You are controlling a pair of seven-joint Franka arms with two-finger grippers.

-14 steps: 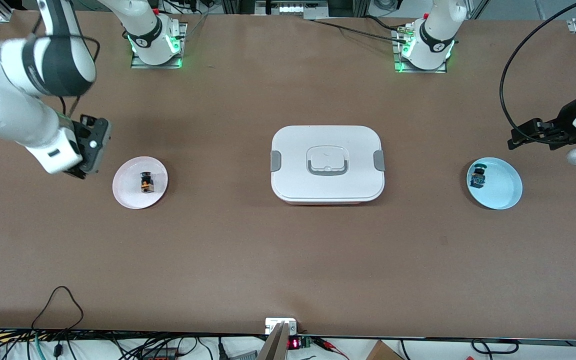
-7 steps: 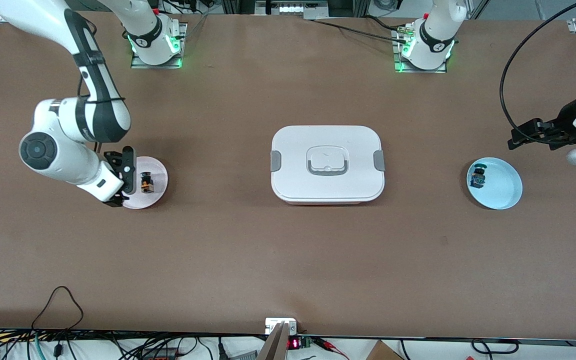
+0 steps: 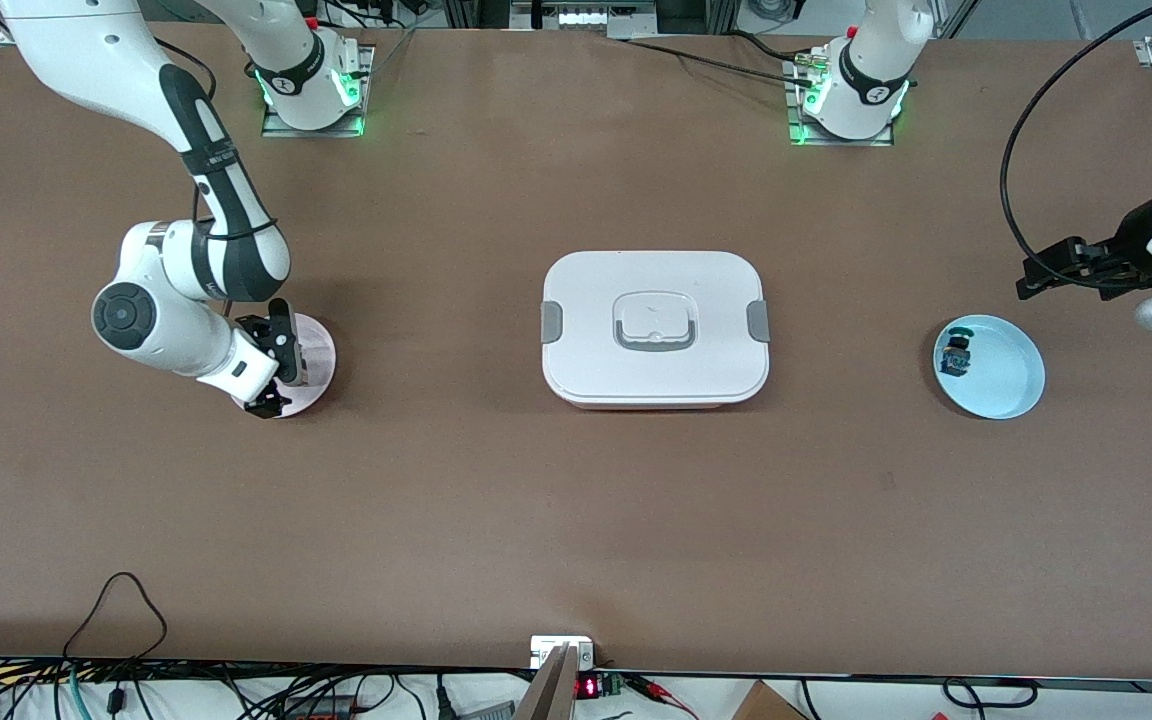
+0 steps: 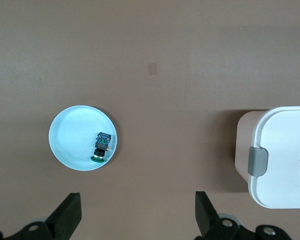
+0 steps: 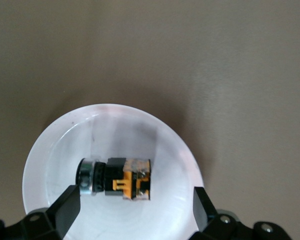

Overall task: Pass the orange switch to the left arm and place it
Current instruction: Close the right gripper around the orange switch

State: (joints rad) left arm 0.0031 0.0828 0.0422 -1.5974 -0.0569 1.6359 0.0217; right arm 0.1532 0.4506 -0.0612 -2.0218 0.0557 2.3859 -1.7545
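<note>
Over the pink plate (image 5: 55, 145) the right gripper (image 5: 135, 210) is held open astride the switch (image 5: 121, 178); the left gripper (image 4: 137, 217) waits open beside the blue plate (image 4: 65, 145), well apart from the box (image 3: 654, 328).

The table (image 3: 576, 520) is a plain matte brown, and on it the box (image 3: 654, 328) is white with grey side clips and a grey-rimmed handle. The orange switch (image 5: 120, 179) is black with an orange middle and a black cap ringed in silvery metal, lying in a pale pink plate (image 5: 55, 150), while a light blue plate (image 3: 1001, 375) holds a small switch (image 4: 101, 146) with a teal-green top and blue body. Both arms are white with black bands, their fingers (image 5: 65, 207) black.
</note>
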